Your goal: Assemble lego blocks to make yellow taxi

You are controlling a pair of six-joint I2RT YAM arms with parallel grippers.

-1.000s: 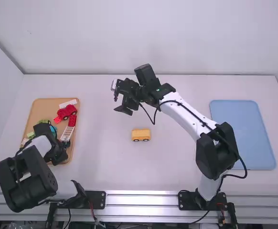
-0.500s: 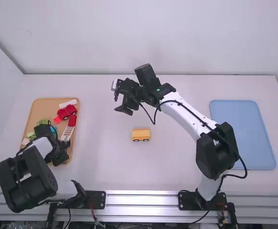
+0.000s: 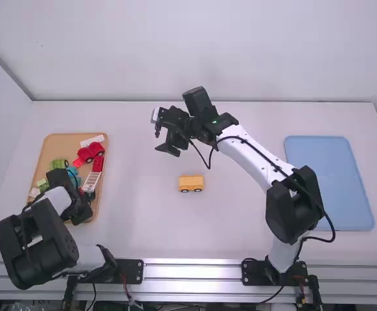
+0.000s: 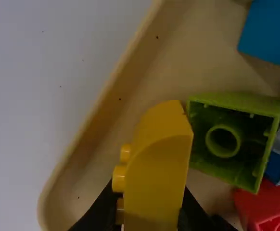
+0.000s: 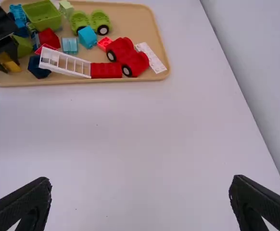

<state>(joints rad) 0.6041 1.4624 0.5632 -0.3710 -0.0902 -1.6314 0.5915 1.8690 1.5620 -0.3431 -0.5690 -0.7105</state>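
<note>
In the high view my left gripper (image 3: 84, 214) is low over the near end of the tan tray. The left wrist view has my left gripper (image 4: 149, 216) shut on a yellow curved block (image 4: 161, 159), its studs facing sideways, beside a green hollow block (image 4: 226, 139). A yellow block with wheels (image 3: 191, 183) stands on the middle of the table. Farther back, above the table, is my right gripper (image 3: 161, 137); in the right wrist view the right gripper (image 5: 140, 192) stands wide open, nothing between its fingers.
The tan tray (image 5: 154, 33) holds several loose pieces, including a red car body (image 5: 130, 57), a white ladder piece (image 5: 65, 63) and green wheeled parts (image 5: 100, 21). A blue tray (image 3: 331, 181) lies at the right.
The left gripper has shifted very slightly, and more of the green and blue pieces beside it has come into sight. The right arm has stayed still.
</note>
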